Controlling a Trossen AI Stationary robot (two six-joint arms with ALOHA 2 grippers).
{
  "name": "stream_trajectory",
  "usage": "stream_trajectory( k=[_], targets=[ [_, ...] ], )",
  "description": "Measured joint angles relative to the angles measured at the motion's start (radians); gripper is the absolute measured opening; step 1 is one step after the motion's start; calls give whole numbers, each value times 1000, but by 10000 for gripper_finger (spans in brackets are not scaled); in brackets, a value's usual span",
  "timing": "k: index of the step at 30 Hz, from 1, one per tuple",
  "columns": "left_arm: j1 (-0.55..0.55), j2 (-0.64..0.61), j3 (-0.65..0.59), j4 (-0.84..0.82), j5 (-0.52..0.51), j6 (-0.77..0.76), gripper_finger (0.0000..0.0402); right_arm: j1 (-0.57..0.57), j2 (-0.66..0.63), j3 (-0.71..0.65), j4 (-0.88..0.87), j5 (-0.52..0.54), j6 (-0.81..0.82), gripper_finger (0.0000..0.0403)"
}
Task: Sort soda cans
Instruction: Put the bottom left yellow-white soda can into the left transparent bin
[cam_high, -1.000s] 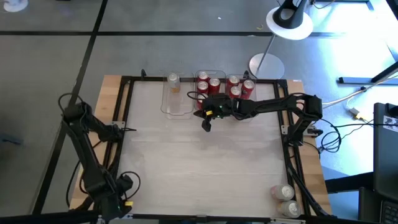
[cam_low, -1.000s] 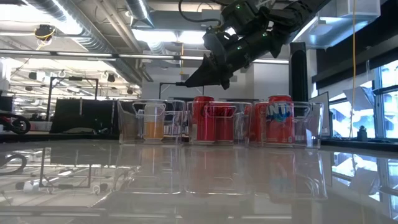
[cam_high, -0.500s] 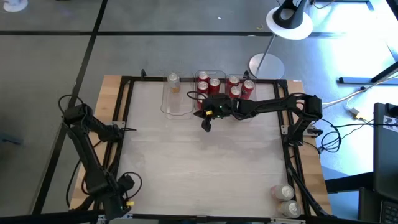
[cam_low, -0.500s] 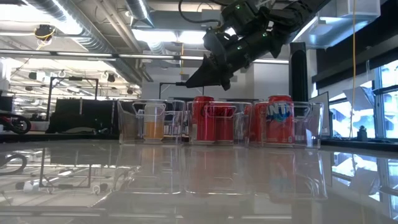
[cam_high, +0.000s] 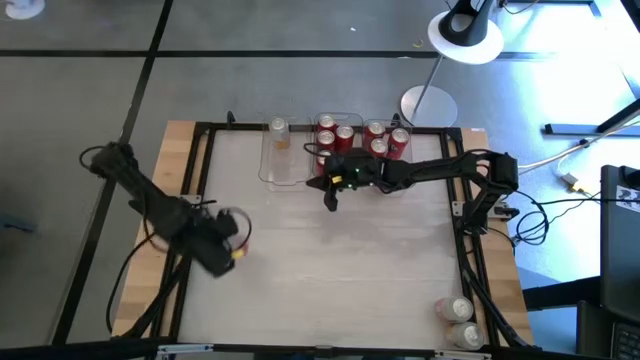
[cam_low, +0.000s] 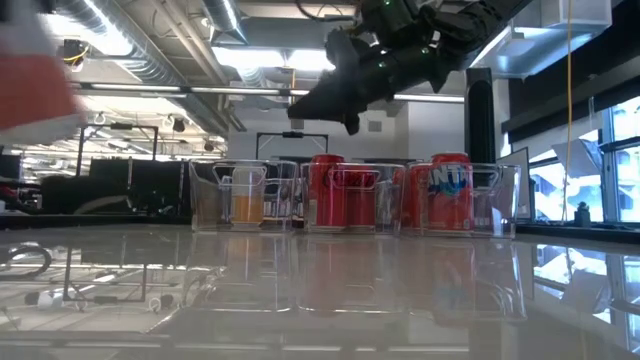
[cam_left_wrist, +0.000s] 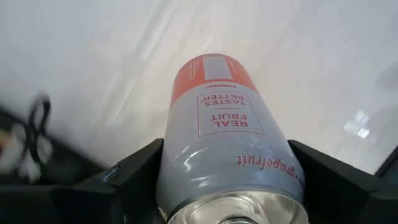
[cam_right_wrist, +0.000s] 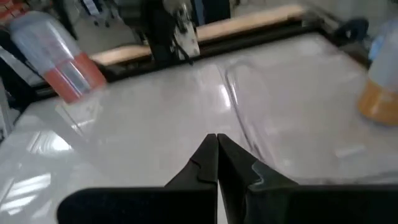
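1. Left hand sat over the desk's left part, near the left edge and well short of the far row of bins.
2. It was clamped on a silver cylindrical drink can with an orange-red band; the left wrist view showed a dark finger pressed against each flank of the can, silver top toward the camera, printed words "REAL FRUIT" and "grapefruit" readable.
3. That same can showed in the right wrist view as a pale cylinder with a red-orange lower part, tilted, off the pale desk surface.
4. Right hand hung near the far edge, just in front of the middle clear rectangular plastic bin; its two dark fingers were pinched together with nothing between them, as the right wrist view showed.
5. In the low view the right hand was raised above the bin tops.
6. Left clear plastic bin held one pale can with an orange lower part, at its far end.
7. Middle bin held red-bodied cans with silver tops.
8. Right clear bin held more red cans; one read "Fanta" in the low view.
9. Two silver-topped cans stood at the near right corner of the desk, close together.
10. A white lamp base stood beyond the far edge.
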Motion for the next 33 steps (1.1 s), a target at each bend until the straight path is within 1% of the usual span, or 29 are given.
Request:
stream_trajectory(
  k=[2, 7, 10, 13, 17, 22, 27, 31, 33],
  targets=[
    [79, -43, 2, 20, -33, 89, 291, 0, 0, 0, 35, -17, -1, 3],
    [263, -88, 2, 59, -44, 321, 291, 8, 0, 0, 152, -103, 8, 3],
    [346, -87, 2, 125, -53, 449, 291, 29, 0, 0, 191, -104, 11, 3],
    [404, -86, 2, 234, -68, 570, 291, 49, 1, 0, 205, -103, 3, 3],
    [462, -85, 2, 353, -67, 706, 291, 68, 2, 0, 203, -78, 2, 3],
    [513, -85, 2, 446, -90, 802, 291, 78, 2, 0, 200, -77, 2, 3],
    [531, -84, 0, 488, -108, 848, 291, 85, 2, 0, 162, -49, 1, 3],
    [531, -84, 0, 525, -142, 865, 291, 85, 7, 0, 153, -41, 1, 3],
    [531, -84, 0, 566, -153, 883, 290, 85, 13, 0, 151, -34, 2, 3]
  ],
)
